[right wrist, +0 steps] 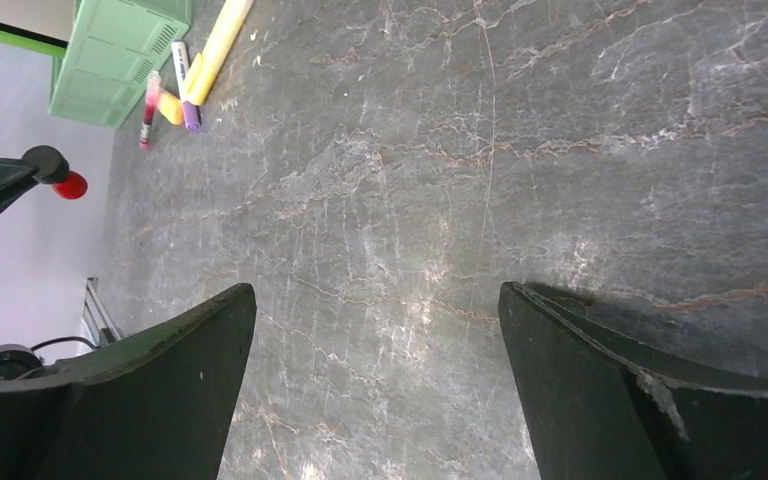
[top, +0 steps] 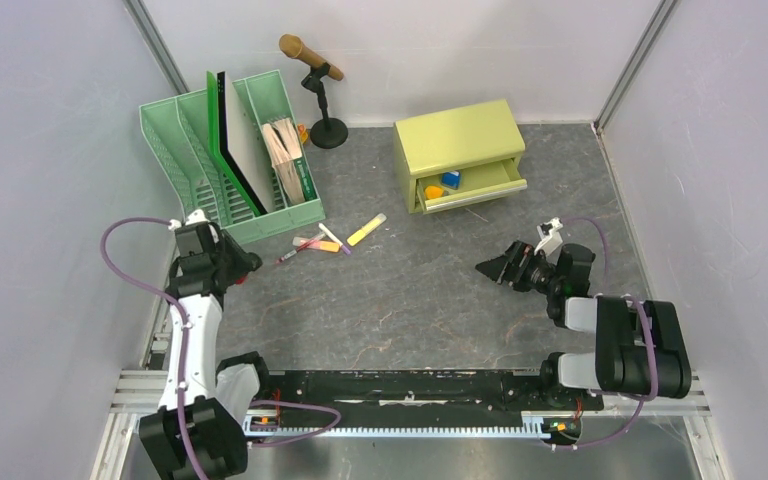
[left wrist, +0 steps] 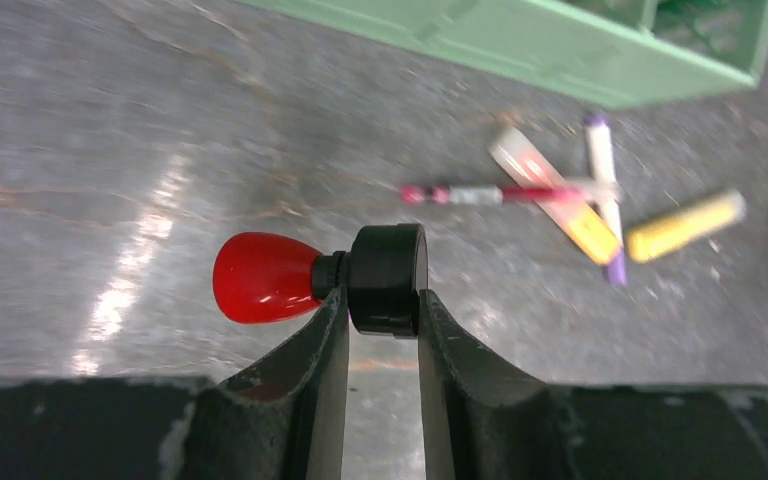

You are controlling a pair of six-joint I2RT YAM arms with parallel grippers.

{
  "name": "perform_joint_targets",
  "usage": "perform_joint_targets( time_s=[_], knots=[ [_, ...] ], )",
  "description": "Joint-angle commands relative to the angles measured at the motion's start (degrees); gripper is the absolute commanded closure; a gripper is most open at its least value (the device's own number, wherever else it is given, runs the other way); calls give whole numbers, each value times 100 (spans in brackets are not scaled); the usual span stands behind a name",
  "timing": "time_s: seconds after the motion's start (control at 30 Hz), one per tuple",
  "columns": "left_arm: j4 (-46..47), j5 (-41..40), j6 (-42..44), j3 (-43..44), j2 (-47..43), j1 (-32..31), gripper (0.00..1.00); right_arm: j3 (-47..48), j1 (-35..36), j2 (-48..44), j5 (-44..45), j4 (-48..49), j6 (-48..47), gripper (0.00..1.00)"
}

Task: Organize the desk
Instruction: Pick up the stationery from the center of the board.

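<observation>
Over the left side of the desk, the left gripper is clamped on a red-tipped black knob, near scattered markers. The right gripper hovers low, fingers spread wide.

We see pale walls on three sides, grey posts in the back corners, a small yellow-green cabinet.
</observation>
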Motion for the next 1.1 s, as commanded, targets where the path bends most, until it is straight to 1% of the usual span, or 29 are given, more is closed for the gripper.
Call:
perform_joint_targets(
  time_s=[0.0, 0.07, 0.13, 0.2, 0.33, 0.47, 0.6, 0.67, 0.77, 0.83, 0.87, 0.93, 1.07],
  knots=[
    [-261, 1578, -212, -130, -253, -177, 98, 114, -6, -250, 361, -1944, -631, 1],
    [-188, 1942, -359, -137, -176, -313, 98, 196, -11, -505, 445, -2378, -824, 2],
    [83, 2537, -708, -262, -46, -415, 98, 284, -10, -805, 568, -2905, -1022, 1],
    [365, 2903, -981, -413, 28, -605, 98, 385, -7, -1062, 666, -3279, -1139, 1],
    [745, 3275, -1277, -598, 40, -1049, 98, 457, -3, -1674, 844, -4151, -1369, 1],
    [821, 3481, -1441, -622, 14, -1502, 98, 241, 5, -2541, 1179, -4929, -1448, 1],
    [1372, 3469, -1821, -766, 47, -2099, 98, -10, 5, -3100, 1206, -5191, -1274, 1],
    [1459, 3457, -1929, -646, 259, -2398, 98, 68, 27, -3015, 1047, -5321, -1284, 1],
    [1306, 3522, -1847, -123, 695, -2977, 98, 412, 60, -2759, 1163, -5561, -1445, 1],
    [787, 3360, -1607, 331, 981, -3415, 98, 531, 73, -2508, 1091, -5437, -1462, 2],
    [528, 3235, -1553, 518, 1156, -3597, 98, 618, 91, -2331, 1044, -5359, -1456, 1],
    [224, 3285, -1514, 830, 1458, -3976, 98, 862, 162, -1910, 939, -5273, -1502, 1],
    [199, 3187, -1529, 1216, 1982, -4919, 98, 1412, 358, -1051, 1040, -5425, -1893, 2]
  ],
)
